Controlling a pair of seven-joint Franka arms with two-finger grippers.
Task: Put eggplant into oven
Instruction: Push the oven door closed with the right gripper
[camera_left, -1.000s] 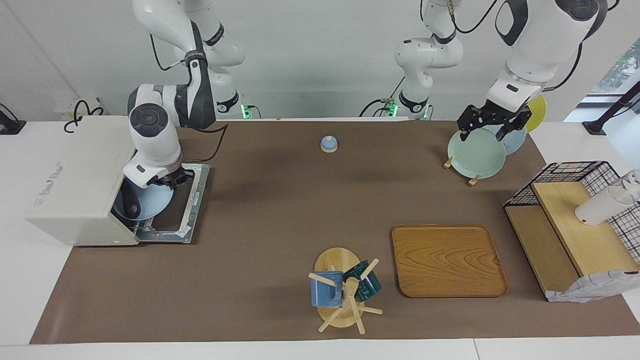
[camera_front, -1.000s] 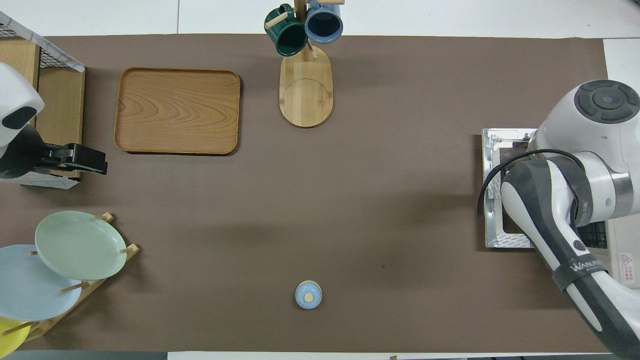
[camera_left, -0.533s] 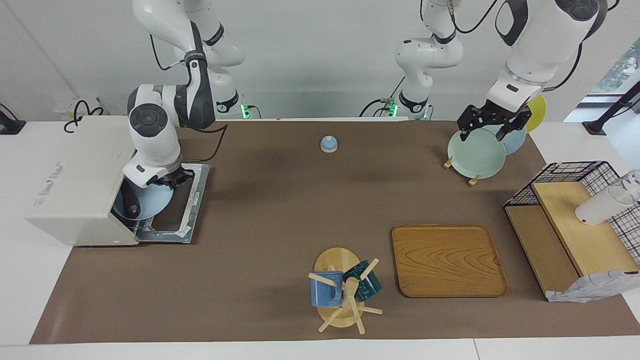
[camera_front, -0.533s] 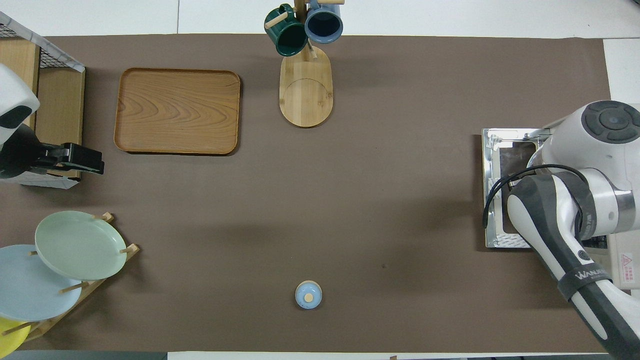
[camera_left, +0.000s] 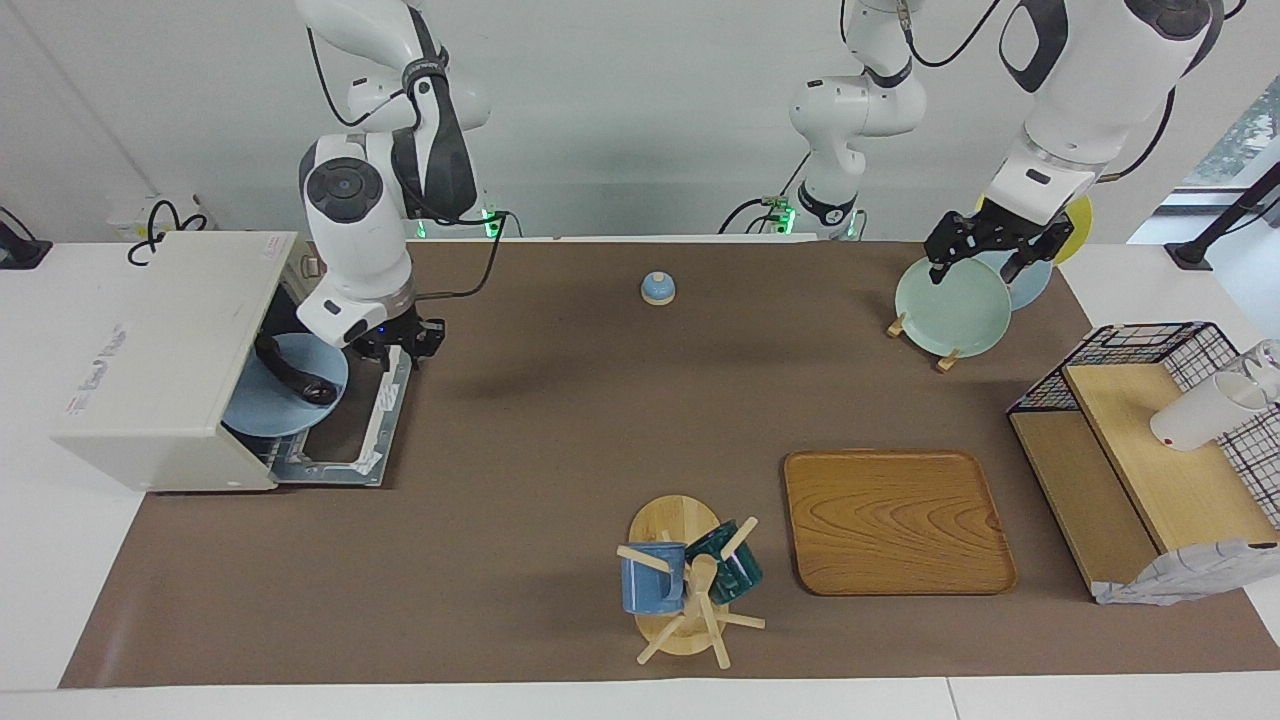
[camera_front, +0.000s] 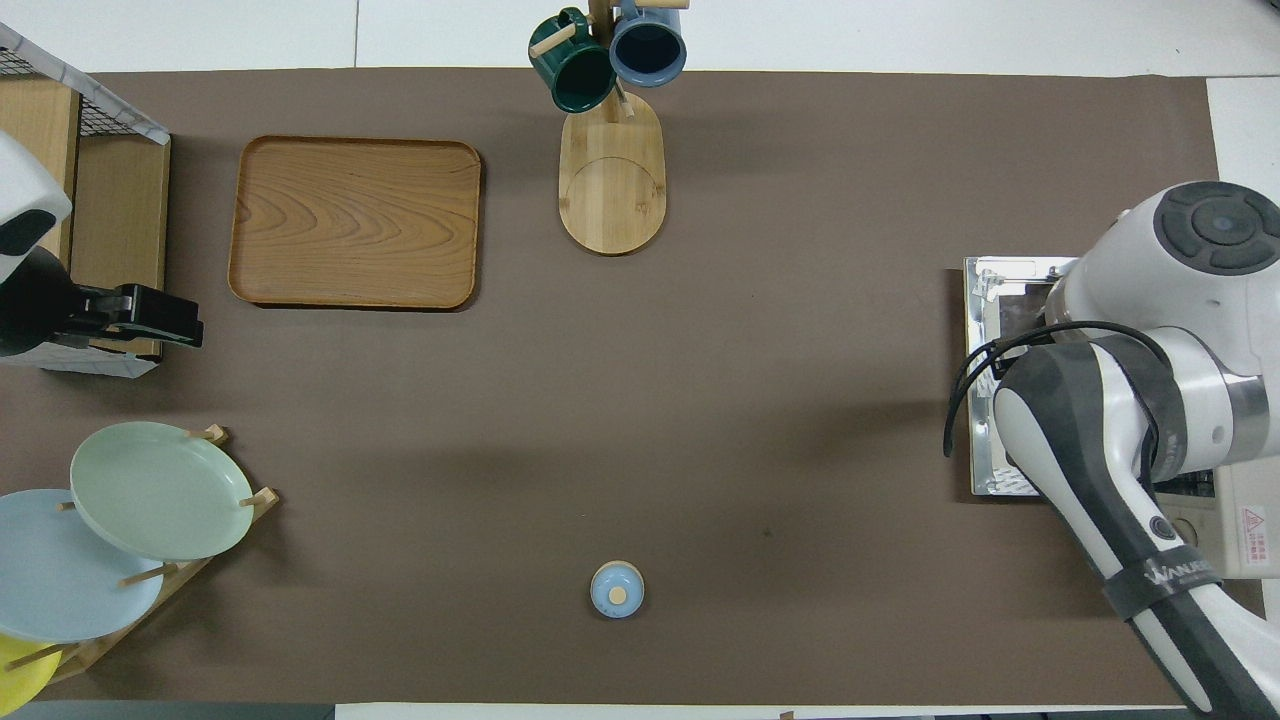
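The off-white oven (camera_left: 160, 360) stands at the right arm's end of the table, its door (camera_left: 375, 420) dropped flat onto the mat. A light blue plate (camera_left: 270, 410) sits in the oven's mouth, part of it jutting out over the door. The dark eggplant (camera_left: 292, 375) lies loose across that plate. My right gripper (camera_left: 400, 342) hangs over the door's outer edge, apart from the eggplant and holding nothing. In the overhead view the right arm (camera_front: 1150, 400) hides the eggplant and only the door (camera_front: 1005, 300) shows. My left gripper (camera_left: 982, 266) waits, open, over the plate rack.
A green plate (camera_left: 950, 305) leans in the rack with blue and yellow plates next to it. A small blue bell (camera_left: 658, 288) sits near the robots. A mug tree (camera_left: 685, 580), a wooden tray (camera_left: 895, 520) and a wire basket rack (camera_left: 1150, 430) with a white cup (camera_left: 1200, 410) stand farther out.
My right gripper has risen and drawn back from the oven's mouth toward the middle of the table. The eggplant stays on the plate, uncovered and lying more crosswise. The left arm barely moved.
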